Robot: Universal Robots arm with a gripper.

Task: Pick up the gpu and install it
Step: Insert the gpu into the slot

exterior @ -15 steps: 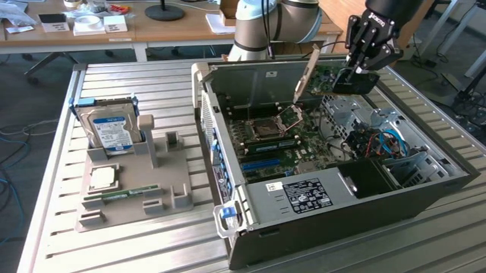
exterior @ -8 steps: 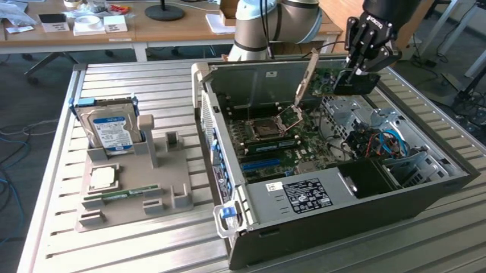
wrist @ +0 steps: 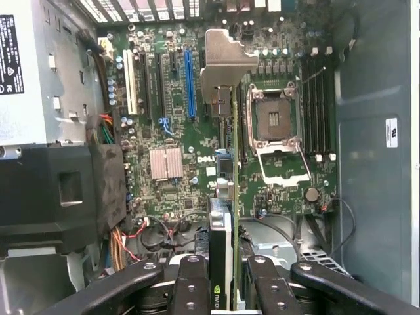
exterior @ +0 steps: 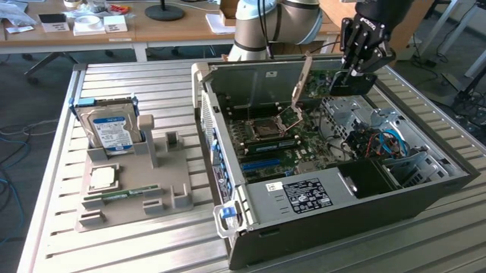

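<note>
My gripper (exterior: 354,73) is shut on the gpu (exterior: 349,85), holding it over the far end of the open computer case (exterior: 319,199), above the motherboard (exterior: 277,142). In the wrist view the gpu (wrist: 233,197) stands edge-on between the fingers (wrist: 192,279). Its black cooler with a green logo sits at the grip and its silver bracket (wrist: 226,62) is at the far end. Below the card lie the expansion slots, among them a blue slot (wrist: 189,82), and the open CPU socket (wrist: 275,121). The card hangs apart from the board.
On the exterior view's left, a grey stand (exterior: 133,187) carries a silver hard drive with a blue label (exterior: 110,131), a CPU (exterior: 103,177) and a green RAM stick (exterior: 122,195). The case's drive cage, cables (exterior: 383,139) and black power supply (wrist: 59,190) crowd the motherboard's edges.
</note>
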